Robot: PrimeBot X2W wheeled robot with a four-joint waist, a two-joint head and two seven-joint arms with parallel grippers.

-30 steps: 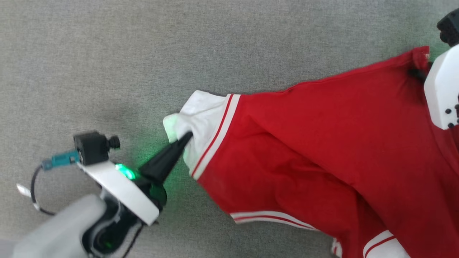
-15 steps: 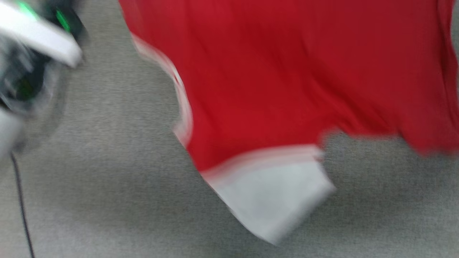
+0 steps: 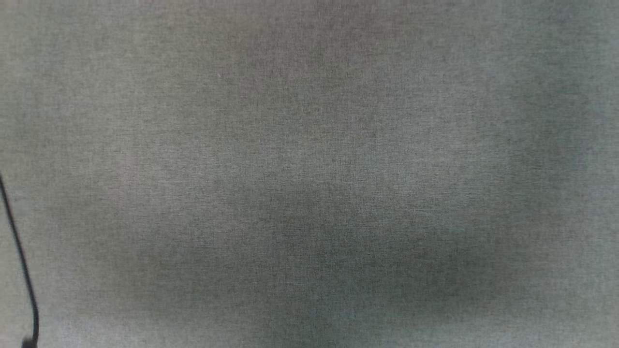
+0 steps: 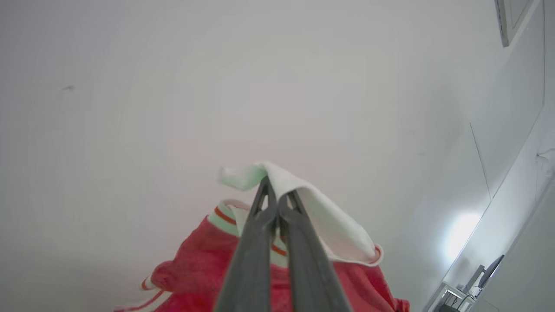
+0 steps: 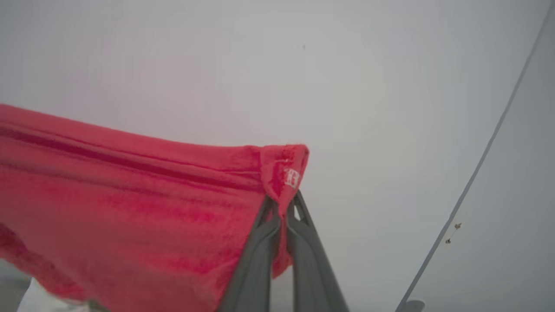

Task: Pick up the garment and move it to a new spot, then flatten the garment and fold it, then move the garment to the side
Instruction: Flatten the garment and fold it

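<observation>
A sec ago shirt [image 5: 130, 208] lay on grey surface [image 3: 309, 145], L side pinched; now it's up in the air, seen vs pale wall [image 4: 173, 86]. Pickup looks done; carry to new spot is next. L gripper [image 4: 277, 190] clamped on white sleeve [image 4: 329, 225]; R gripper [image 5: 284, 201] clamped on red corner [image 5: 284, 169]. Shirt hangs off both.

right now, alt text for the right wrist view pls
The right gripper, its two dark fingers shut, pinches a corner of the red garment just below a small white label. The cloth spreads away to that view's left, against a plain pale background.
</observation>
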